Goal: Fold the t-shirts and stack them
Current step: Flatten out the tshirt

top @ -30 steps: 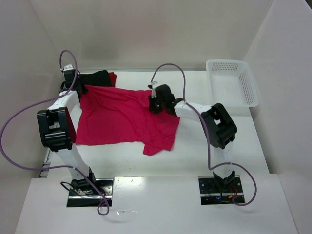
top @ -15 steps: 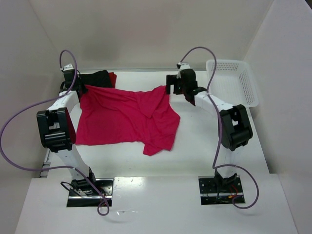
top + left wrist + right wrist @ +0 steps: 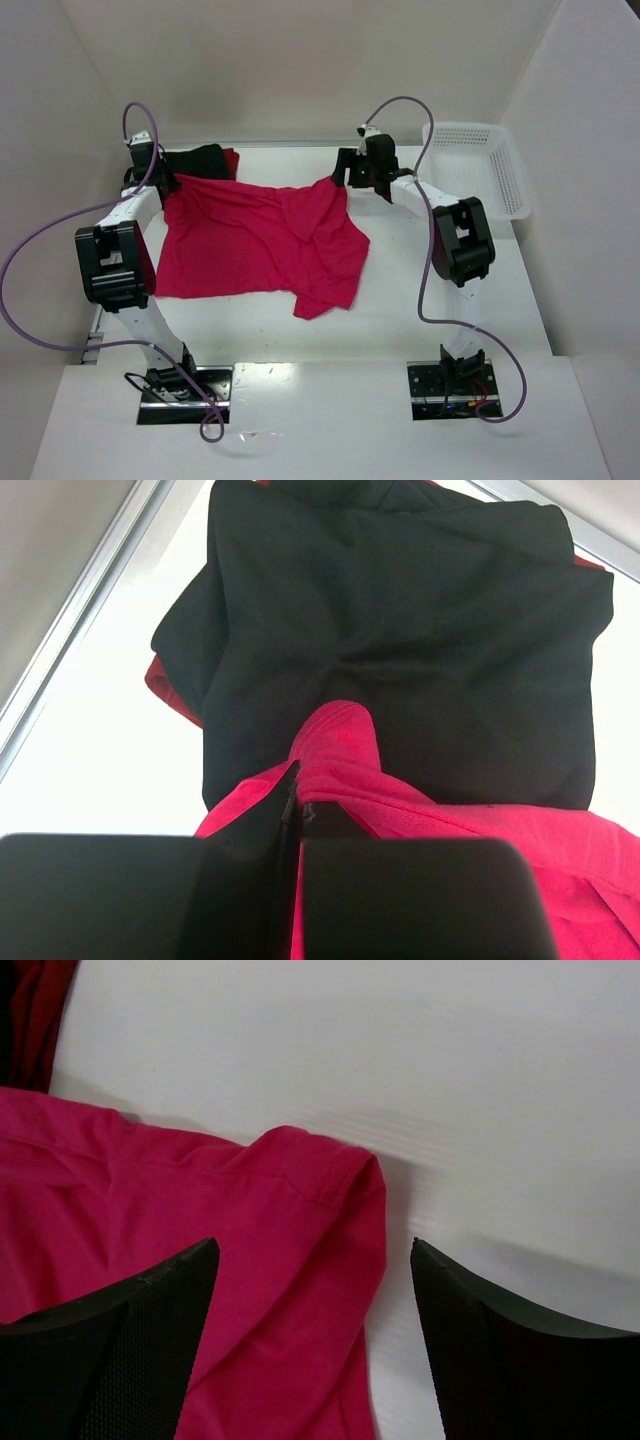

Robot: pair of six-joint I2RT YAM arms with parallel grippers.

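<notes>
The bright crimson-pink t-shirt [image 3: 255, 240] lies spread out, wrinkled, across the table's middle. My left gripper [image 3: 298, 780] is shut on its back-left corner [image 3: 345, 740], right at the edge of a folded black t-shirt [image 3: 420, 630]. A darker red t-shirt [image 3: 165, 685] peeks out from under the black one. In the top view the black t-shirt [image 3: 200, 160] and the darker red t-shirt [image 3: 231, 160] sit at the back left, beside the left gripper [image 3: 160, 180]. My right gripper [image 3: 314, 1241] hangs open over the pink shirt's back-right corner [image 3: 250, 1220], with nothing held.
A white perforated basket [image 3: 475, 170] stands at the back right against the wall. White walls enclose the table on the left, back and right. One sleeve of the pink shirt [image 3: 325, 295] points toward the near edge.
My right gripper carried the pink shirt's right side from the middle out toward the back right, then opened and let it go. The left gripper stayed put, still shut.
</notes>
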